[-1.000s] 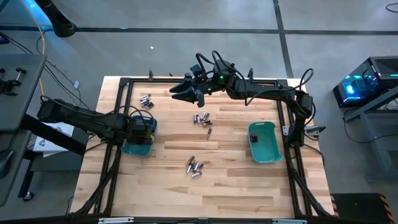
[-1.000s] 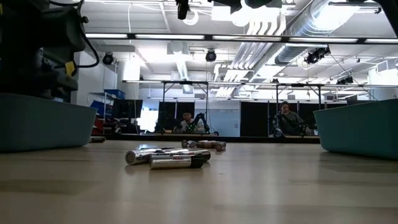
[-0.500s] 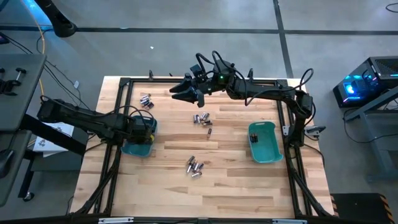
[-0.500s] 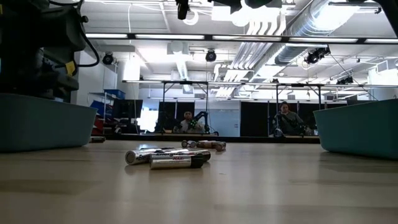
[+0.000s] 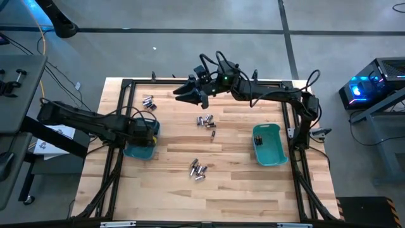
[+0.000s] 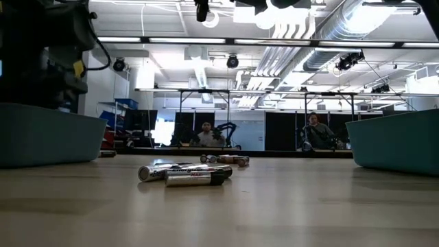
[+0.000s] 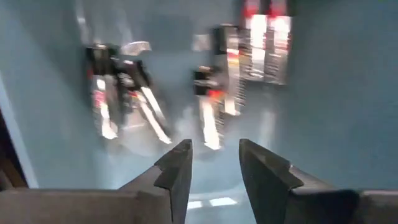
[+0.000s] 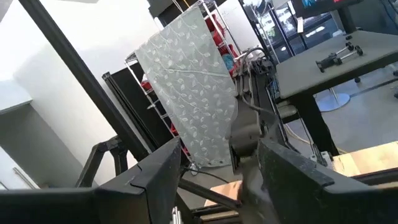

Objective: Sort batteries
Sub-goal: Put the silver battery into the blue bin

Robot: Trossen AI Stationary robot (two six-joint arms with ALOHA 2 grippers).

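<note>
My left gripper (image 7: 214, 163) points down into the left teal bin (image 5: 138, 151), open, with only the bin floor showing between its fingers. Several batteries (image 7: 208, 115) lie on that floor just beyond the fingertips. More batteries lie on the wooden table in three loose groups: far left (image 5: 148, 101), middle (image 5: 205, 120) and near middle (image 5: 198, 169). A few lie in the right teal bin (image 5: 269, 147). My right gripper (image 8: 217, 171) hangs open and empty, high over the table's far middle (image 5: 185, 93).
A black frame (image 5: 130, 82) runs round the table top. In the low view the two bins (image 6: 48, 134) (image 6: 401, 140) stand at either side, with batteries (image 6: 186, 175) between them. Two people (image 6: 315, 130) sit in the room far behind.
</note>
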